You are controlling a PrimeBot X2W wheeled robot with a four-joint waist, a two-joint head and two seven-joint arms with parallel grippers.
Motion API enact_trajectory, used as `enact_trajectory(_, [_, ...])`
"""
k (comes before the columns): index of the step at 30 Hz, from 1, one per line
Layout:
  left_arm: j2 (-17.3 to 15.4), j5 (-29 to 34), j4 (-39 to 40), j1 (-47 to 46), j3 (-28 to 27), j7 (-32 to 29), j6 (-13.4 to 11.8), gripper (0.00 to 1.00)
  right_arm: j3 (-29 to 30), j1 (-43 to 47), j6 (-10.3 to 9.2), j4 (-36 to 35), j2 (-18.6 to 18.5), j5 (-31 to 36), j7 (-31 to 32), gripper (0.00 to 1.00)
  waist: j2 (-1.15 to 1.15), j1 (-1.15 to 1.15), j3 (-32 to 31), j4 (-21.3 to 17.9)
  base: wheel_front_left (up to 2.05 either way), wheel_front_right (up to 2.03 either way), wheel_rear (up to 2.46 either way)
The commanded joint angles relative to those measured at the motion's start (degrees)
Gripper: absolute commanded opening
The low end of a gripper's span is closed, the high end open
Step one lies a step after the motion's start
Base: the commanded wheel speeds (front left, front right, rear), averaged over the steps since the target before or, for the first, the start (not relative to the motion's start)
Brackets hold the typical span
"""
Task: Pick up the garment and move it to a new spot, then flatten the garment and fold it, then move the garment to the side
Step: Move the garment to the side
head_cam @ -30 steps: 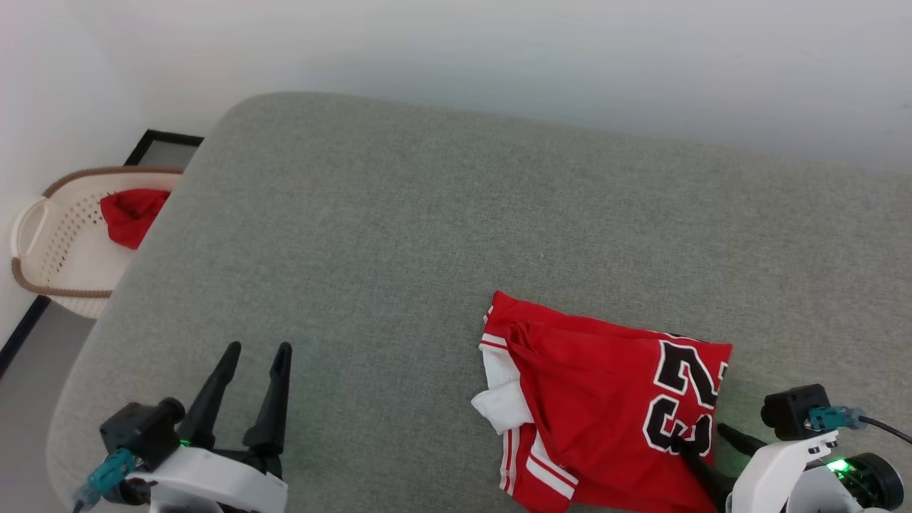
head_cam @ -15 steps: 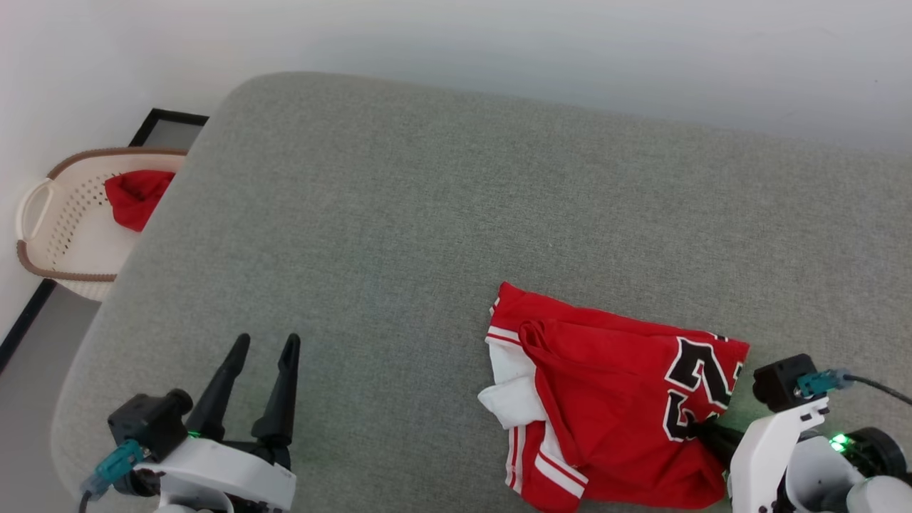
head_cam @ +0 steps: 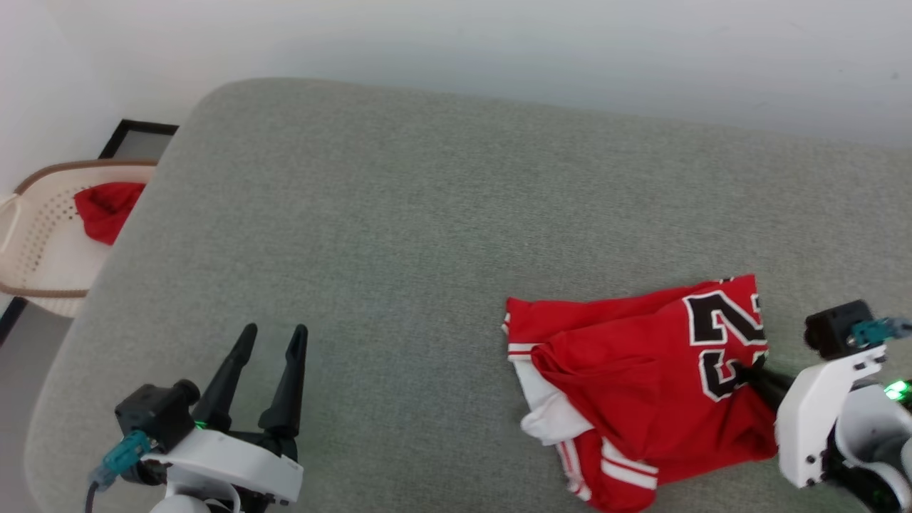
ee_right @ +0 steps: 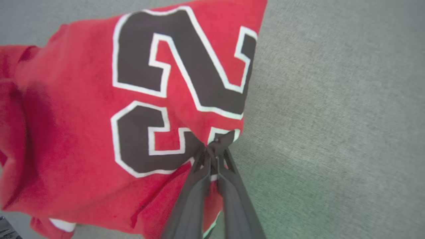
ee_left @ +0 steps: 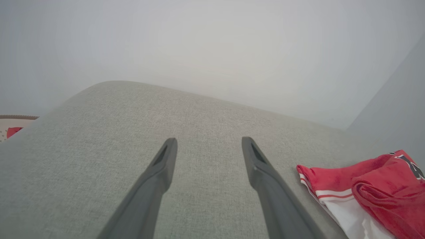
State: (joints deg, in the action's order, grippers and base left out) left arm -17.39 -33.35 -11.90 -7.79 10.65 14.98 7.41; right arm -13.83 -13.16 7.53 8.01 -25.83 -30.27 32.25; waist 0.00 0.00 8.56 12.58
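Note:
The garment (head_cam: pixel 641 385), a red jersey with a white patch, striped trim and black white-outlined numbers, lies crumpled on the grey cushion (head_cam: pixel 427 235) at the lower right. My right gripper (head_cam: pixel 754 372) is shut on the garment's right edge by the numbers. In the right wrist view the dark fingers (ee_right: pixel 202 186) pinch the garment (ee_right: pixel 83 132) and that edge is lifted off the cushion. My left gripper (head_cam: pixel 271 340) hovers open over bare cushion at the lower left, well apart from the garment. The left wrist view shows its fingers (ee_left: pixel 159 179) spread, the garment (ee_left: pixel 365 189) to their right.
A cream basket (head_cam: pixel 35 249) holding a small plain red cloth (head_cam: pixel 103 210) stands on the floor past the cushion's left edge. A pale wall runs behind the cushion. A wide stretch of cushion lies between the grippers.
My right gripper closed on the garment's right edge and lifted it up and to the right, dragging the garment along. The head camera shifted. My left gripper stayed open.

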Motion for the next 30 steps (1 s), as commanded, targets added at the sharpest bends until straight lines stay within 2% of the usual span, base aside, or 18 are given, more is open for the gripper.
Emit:
enact_trajectory(1, [0.0, 0.4, 0.1, -0.7, 0.2, 0.2, 0.1, 1.0, 0.4, -1.1, -0.09, -0.1, -1.0, 0.0, -0.5, 0.0, 0.0, 0.0, -0.1, -0.9, 0.0, 0.0, 0.0])
enact_trajectory(12, [-0.9, 0.7, 0.8, -2.9, 1.7, 0.2, 0.1, 1.0, 0.5, -5.6, -0.09, -1.1, -7.5, 1.7, -2.6, 0.0, 0.0, 0.0, 0.2, -6.1, 0.0, 0.0, 0.0])
enact_trajectory(21, [-1.9, 1.2, 1.7, -4.8, 2.0, 0.2, 0.1, 1.0, 0.8, -9.2, -0.09, -1.0, -11.8, 2.0, -3.9, 0.0, 0.0, 0.0, 2.7, -12.0, 0.0, 0.0, 0.0])
enact_trajectory(22, [-2.2, 1.4, 1.9, -5.6, 2.3, 0.2, 0.1, 1.0, 0.9, -10.4, -0.09, -0.4, -12.9, 2.1, -4.7, 0.0, 0.0, 0.0, 3.7, -13.6, 0.0, 0.0, 0.0])
enact_trajectory(30, [-3.6, 2.0, 2.6, -9.0, 3.8, 0.2, 0.1, 1.0, 0.9, -14.5, -0.09, 3.4, -16.4, 3.2, -9.1, 0.0, 0.0, 0.0, 7.5, -18.0, 0.0, 0.0, 0.0])
